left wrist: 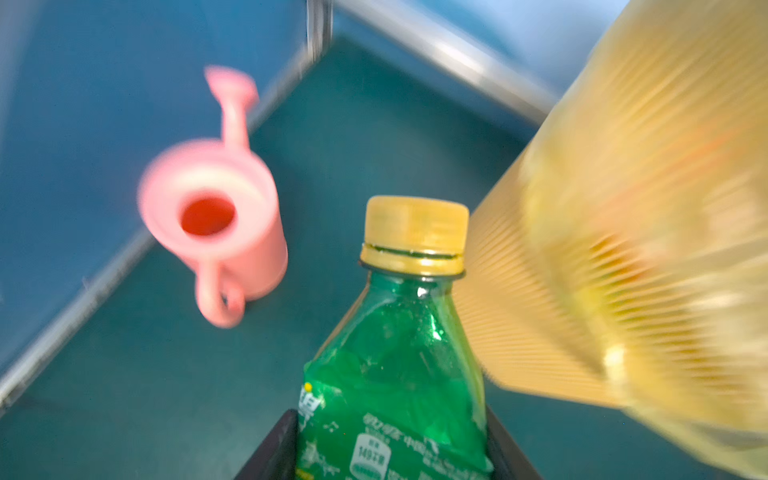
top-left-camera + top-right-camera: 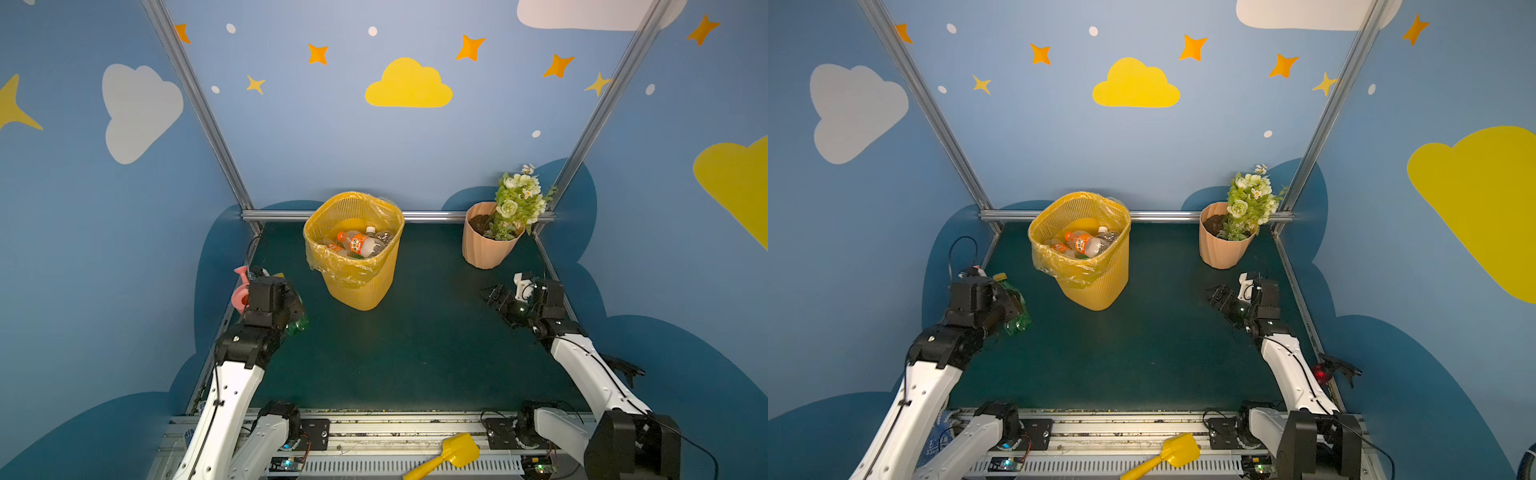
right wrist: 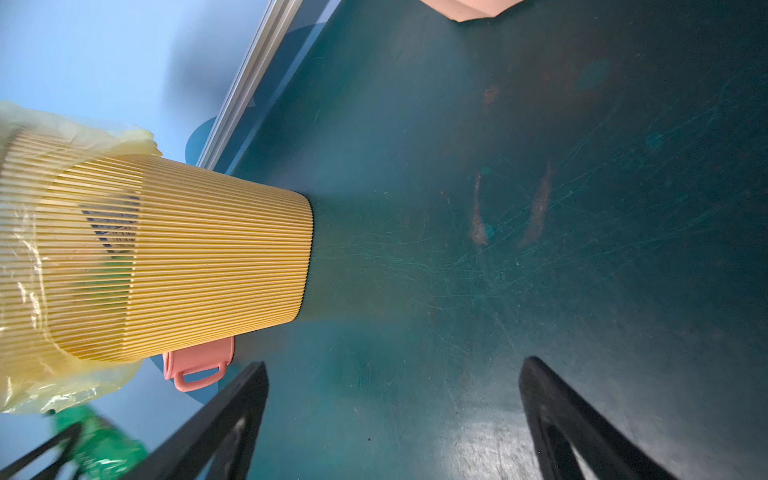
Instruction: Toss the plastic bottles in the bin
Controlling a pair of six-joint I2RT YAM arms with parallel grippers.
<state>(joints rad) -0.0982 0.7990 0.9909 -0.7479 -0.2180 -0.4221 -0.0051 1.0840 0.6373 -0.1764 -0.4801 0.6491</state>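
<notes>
In both top views, the left gripper point(image 2: 1008, 306) clamps a green bottle point(image 2: 1016, 318). The bin point(image 2: 361, 286) stands beyond it, holding other bottles point(image 2: 359, 243). The right gripper point(image 2: 492, 294) hangs spread and empty. Left wrist view: the yellow-capped bottle sits in the grip, with the bin just beside it. Right wrist view: the jaws stand wide apart above the green mat point(image 3: 457, 249).

We list, on the table point(image 2: 415, 353): the bin point(image 2: 361, 286) rear centre, plastic bottles point(image 2: 359, 243) in it; flower pot point(image 2: 484, 249) right of it; watering can point(image 2: 241, 293) at left edge; lone bottle point(image 2: 1015, 307) in the left gripper point(image 2: 1007, 307), front-left of the bin; right gripper point(image 2: 492, 297) before the pot; scoop point(image 2: 455, 453) on the front rail.
</notes>
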